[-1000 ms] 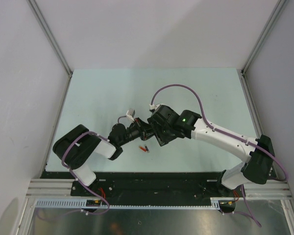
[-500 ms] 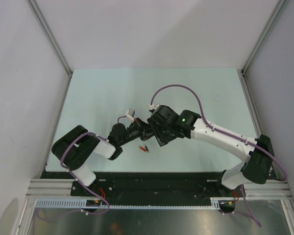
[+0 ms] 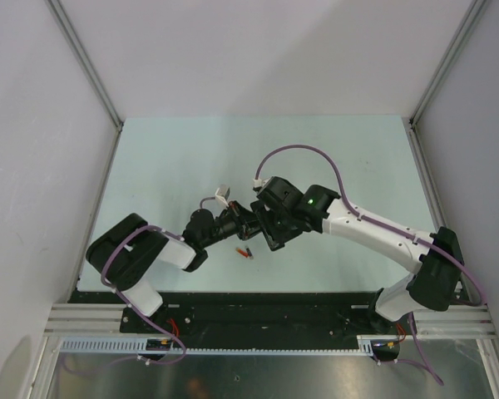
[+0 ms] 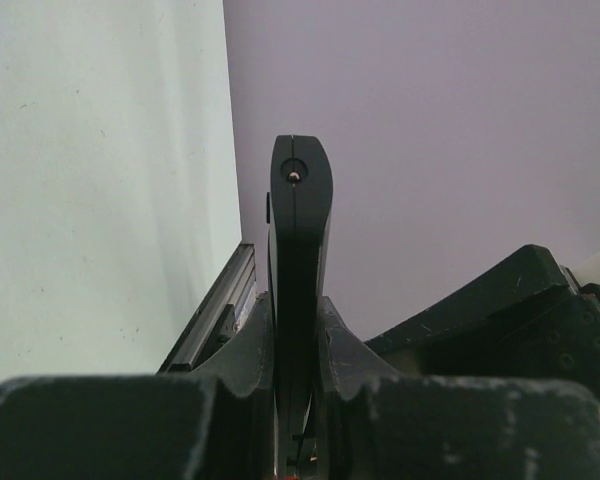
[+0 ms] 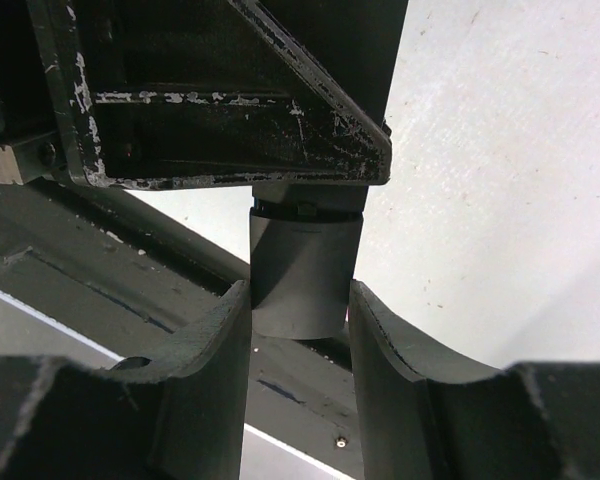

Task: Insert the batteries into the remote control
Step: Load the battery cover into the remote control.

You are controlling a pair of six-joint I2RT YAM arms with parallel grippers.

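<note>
The remote control (image 4: 300,220) is a slim black bar seen edge-on, standing up between the fingers of my left gripper (image 4: 298,302), which is shut on it. In the right wrist view its dark end (image 5: 302,270) sits between the fingers of my right gripper (image 5: 300,292), which press on both its sides. From above, the left gripper (image 3: 248,222) and the right gripper (image 3: 266,228) meet over the table's middle and hide most of the remote. One red-orange battery (image 3: 245,252) lies on the table just in front of them. A dark blue battery lies beside the red-orange one.
The pale green table (image 3: 175,158) is bounded by white walls and metal posts. A black base rail (image 3: 258,303) runs along the near edge. Purple cables with white connectors (image 3: 222,192) loop above both wrists. The left gripper's black body (image 5: 230,90) fills the top of the right wrist view.
</note>
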